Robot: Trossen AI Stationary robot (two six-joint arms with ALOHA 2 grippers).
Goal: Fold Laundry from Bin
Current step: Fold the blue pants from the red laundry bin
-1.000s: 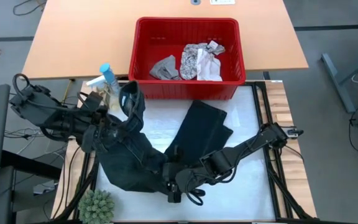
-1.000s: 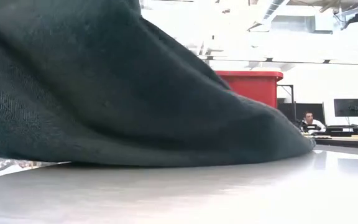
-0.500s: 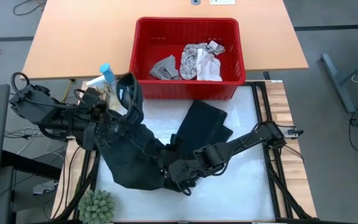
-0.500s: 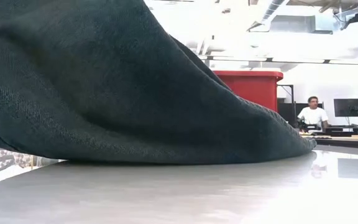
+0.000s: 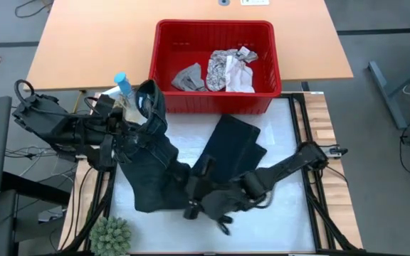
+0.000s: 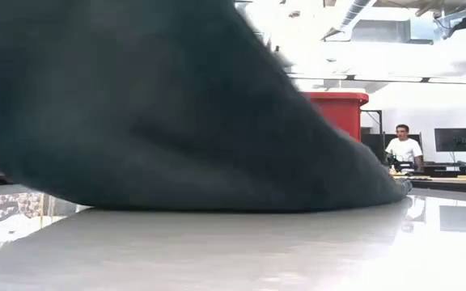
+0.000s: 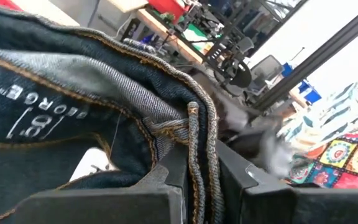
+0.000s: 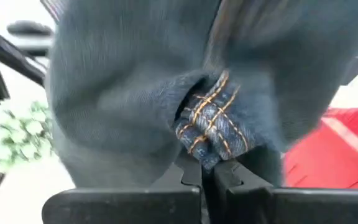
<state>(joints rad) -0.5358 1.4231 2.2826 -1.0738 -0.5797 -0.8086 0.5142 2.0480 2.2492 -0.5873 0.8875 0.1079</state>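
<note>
Left wrist view — garment [image 7: 104, 93] label reads "GEORGE".

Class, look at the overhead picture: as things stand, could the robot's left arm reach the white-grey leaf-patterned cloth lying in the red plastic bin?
Probably not yet. The left gripper is shut on the dark denim garment, so it isn't free; the leaf-patterned cloth lies uncovered in the red plastic bin.

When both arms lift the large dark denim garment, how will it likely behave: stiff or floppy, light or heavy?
Probably floppy: the large dark denim garment sags in folds between the left gripper and right gripper. Likely rather heavy, given its thick stitched seams. It seems unlikely to slip, since each gripper's fingers pinch a bulky seam.
</note>
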